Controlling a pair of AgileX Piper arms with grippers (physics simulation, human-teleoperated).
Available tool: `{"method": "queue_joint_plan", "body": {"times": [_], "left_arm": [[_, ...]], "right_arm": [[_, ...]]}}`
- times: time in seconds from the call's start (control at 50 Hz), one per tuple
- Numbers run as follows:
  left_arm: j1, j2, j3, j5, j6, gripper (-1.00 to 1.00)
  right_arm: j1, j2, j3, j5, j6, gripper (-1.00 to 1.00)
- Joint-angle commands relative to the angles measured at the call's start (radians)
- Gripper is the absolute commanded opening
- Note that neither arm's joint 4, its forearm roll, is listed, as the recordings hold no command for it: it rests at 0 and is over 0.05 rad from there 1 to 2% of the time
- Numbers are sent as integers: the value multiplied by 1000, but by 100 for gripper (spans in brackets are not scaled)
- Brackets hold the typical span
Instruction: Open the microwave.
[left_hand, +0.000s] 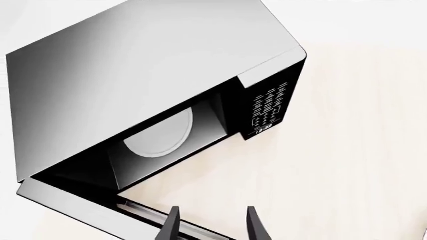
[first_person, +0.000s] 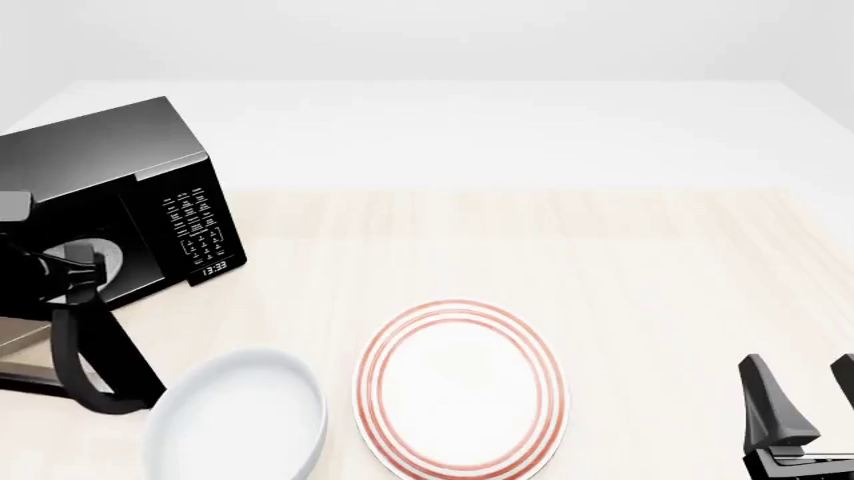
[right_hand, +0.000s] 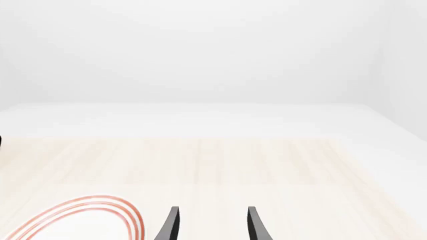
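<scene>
Two dark fingertips of the left gripper (left_hand: 210, 225) stood apart in the left wrist view, with nothing between them, so the jaws were open. Just ahead of them ran the edge of the swung-out door (left_hand: 100, 207) of the large glossy black microwave (left_hand: 133, 90), its long axis lying across the line of the fingers. Beyond the door the cavity was exposed, a pale round turntable (left_hand: 159, 135) showing inside, and the white-marked keypad (left_hand: 270, 107) lay on the far side of the opening. The door appeared already well open; whether a finger touched it could not be told.

In the front view the microwave (first_person: 114, 200) sat at the far left of the pale wooden table (first_person: 601, 260), its keypad turned toward the right. The left arm (first_person: 87, 345) reached across its front, hiding the gripper there. On the near side lay a plain white bowl (first_person: 234, 420) and, just right of it, a white plate with red rim rings (first_person: 461, 385); both lay close beside the door's likely sweep. The right gripper (first_person: 801, 395) hung at the near right corner, well apart from the microwave, so the left arm was by far the nearer.

In the right wrist view the right gripper (right_hand: 210, 225) showed its fingers spread and empty, with only the ringed plate (right_hand: 87, 217) and bare table ahead.
</scene>
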Motion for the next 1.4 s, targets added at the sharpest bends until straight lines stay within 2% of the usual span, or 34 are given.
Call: {"method": "queue_joint_plan", "body": {"times": [0.02,0.32,0.78,0.8,1.4], "left_arm": [[22,-13,87,23,-17,100],[27,-59,132,37,-39,100],[27,-59,132,37,-39,100],[27,-81,181,34,-75,100],[63,-136,227,66,-81,100]], "right_arm": [[0,0,0,0,0,100],[0,0,0,0,0,100],[0,0,0,0,0,100],[0,0,0,0,0,100],[0,0,0,0,0,100]]}}
